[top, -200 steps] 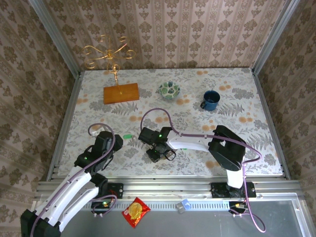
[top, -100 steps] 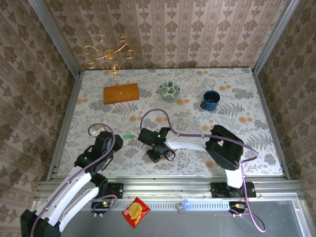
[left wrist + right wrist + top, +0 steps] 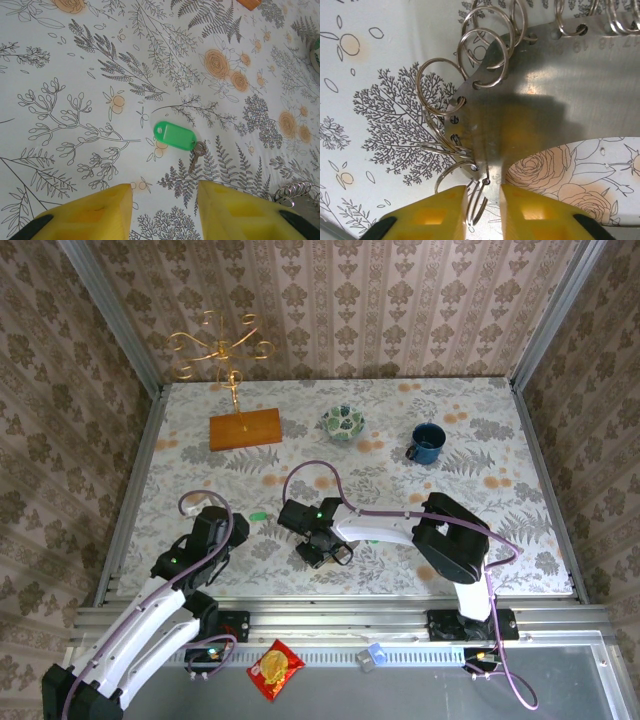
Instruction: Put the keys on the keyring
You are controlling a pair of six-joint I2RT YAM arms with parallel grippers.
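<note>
Key [image 3: 173, 136], a green tag with a small metal blade hanging off it, lay flat on the bench [image 3: 520, 500] toward the near-left corner, between the two arms and touching nothing. One key could be made out. Left gripper [image 3: 165, 189] hovered just on the near side of it, fingers spread with nothing between them. The tag sat ahead of the gap, which looked like a line-up for a pick. Keyring [image 3: 550, 110] read as a flat metal plate with numbered holes and a row of split rings through them, lying by the middle of the near edge. A few of its rings showed at the corner of the left wrist view. Right gripper [image 3: 484, 192] sat at the plate's rim, jaws part open and closing with one split ring [image 3: 476, 202] in the gap. Could not tell whether that ring was truly pinched or just straddled. Judged purpose: steady or pry a ring so the key can be threaded on. Key and plate lay near each other with bare patterned bench between them, so the carry to the right looked short. Bowl [image 3: 343, 421], mug [image 3: 427, 443] and gold stand [image 3: 222, 350] stood well apart along the far edge, out of the way. The near edge rail ran close behind both grippers, so there was little room to pull back that way.
</note>
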